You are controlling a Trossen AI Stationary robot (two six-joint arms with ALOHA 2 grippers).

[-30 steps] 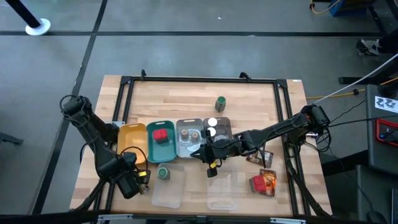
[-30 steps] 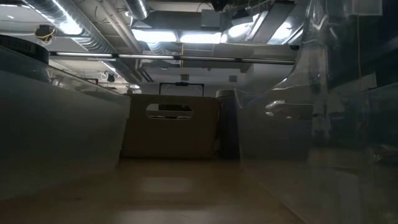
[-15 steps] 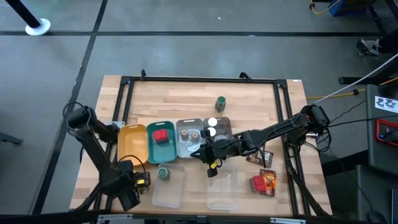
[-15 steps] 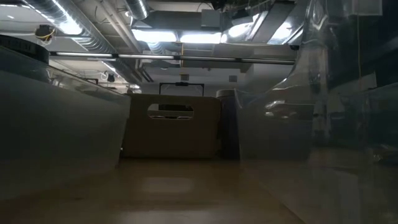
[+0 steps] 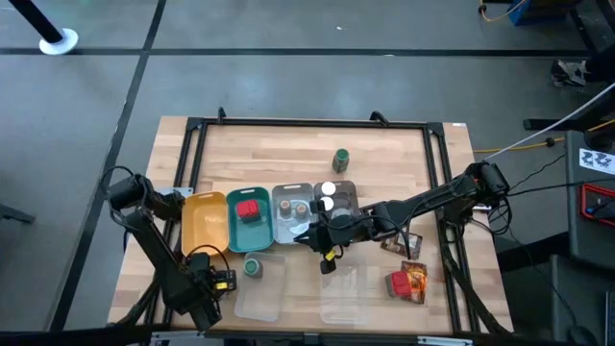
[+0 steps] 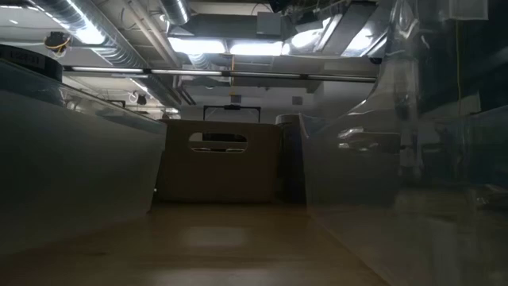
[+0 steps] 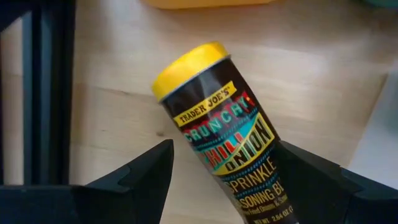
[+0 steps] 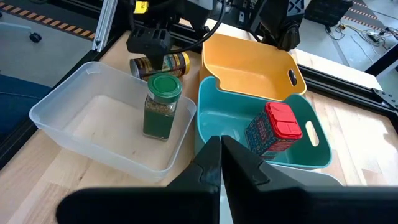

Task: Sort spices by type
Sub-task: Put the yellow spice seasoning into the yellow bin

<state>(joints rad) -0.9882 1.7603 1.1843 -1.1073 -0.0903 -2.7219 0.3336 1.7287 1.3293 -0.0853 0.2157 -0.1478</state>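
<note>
- A yellow-capped jar (image 7: 217,134) with a dark label lies on its side on the wood, just beside the yellow tray, between the open fingers of the left gripper (image 5: 213,283)
- A green-capped jar (image 8: 161,106) of green herb stands upright inside a clear plastic tray near the table's front
- A second green-capped jar (image 5: 340,159) stands alone on the bare wood towards the far side
- A red box (image 8: 272,128) sits tilted in the teal tray
- Two brown-capped jars (image 5: 292,207) stand in one grey tray
- Two white-capped jars (image 5: 328,195) stand in the next grey tray
- Flat pouches, one brown (image 5: 394,244) and one orange-red (image 5: 407,281), lie on the table's right side
</note>
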